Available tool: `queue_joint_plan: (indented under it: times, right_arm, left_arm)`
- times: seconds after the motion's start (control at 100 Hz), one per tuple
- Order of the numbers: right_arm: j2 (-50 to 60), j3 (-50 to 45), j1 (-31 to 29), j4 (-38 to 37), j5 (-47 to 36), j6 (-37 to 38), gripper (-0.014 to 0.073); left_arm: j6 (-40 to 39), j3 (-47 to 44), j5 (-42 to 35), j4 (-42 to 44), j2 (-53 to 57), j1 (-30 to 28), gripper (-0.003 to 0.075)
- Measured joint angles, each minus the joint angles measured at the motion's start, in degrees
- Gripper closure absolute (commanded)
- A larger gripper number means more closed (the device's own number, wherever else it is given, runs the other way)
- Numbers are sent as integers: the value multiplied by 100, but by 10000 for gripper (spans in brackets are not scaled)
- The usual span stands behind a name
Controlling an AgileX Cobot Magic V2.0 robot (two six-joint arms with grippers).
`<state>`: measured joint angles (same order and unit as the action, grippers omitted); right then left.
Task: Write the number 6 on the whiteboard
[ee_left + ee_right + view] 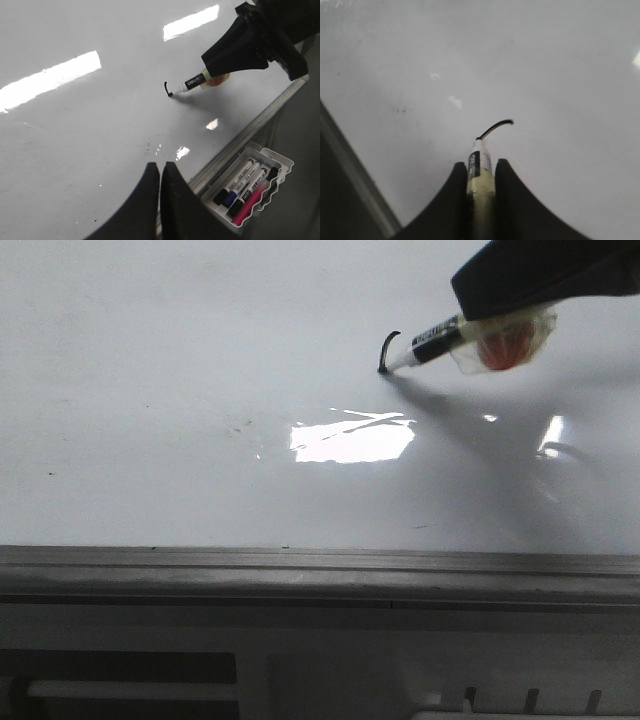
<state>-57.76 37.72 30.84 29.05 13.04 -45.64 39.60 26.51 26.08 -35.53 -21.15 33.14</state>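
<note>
The whiteboard lies flat, glossy white with glare. My right gripper is shut on a black marker wrapped in tape, its tip touching the board. A short curved black stroke, the top of the number 6, runs from the tip; it also shows in the right wrist view and the left wrist view. No loop shows. My left gripper is shut and empty, hovering over the board near its edge, apart from the marker.
The grey metal edge strip runs along the board's near side. A white tray beside the edge holds several markers. Small specks dot the board. A grey slotted panel lies below the strip.
</note>
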Motion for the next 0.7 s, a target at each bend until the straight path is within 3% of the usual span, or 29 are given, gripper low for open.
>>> queue_joint_plan:
  times: [0.28, 0.54, 0.7]
  right_arm:
    - [-35, 0, 35, -24, 1543, 11, 647]
    - [269, 0, -129, -789, 1701, 902, 647]
    - [423, 0, -185, -1007, 1247, 995, 647]
  left_arm:
    - [0, 0, 0, -13, 0, 0, 739]
    - [0, 0, 0, -17, 0, 0, 739]
    - [0, 0, -6, -17, 0, 0, 739]
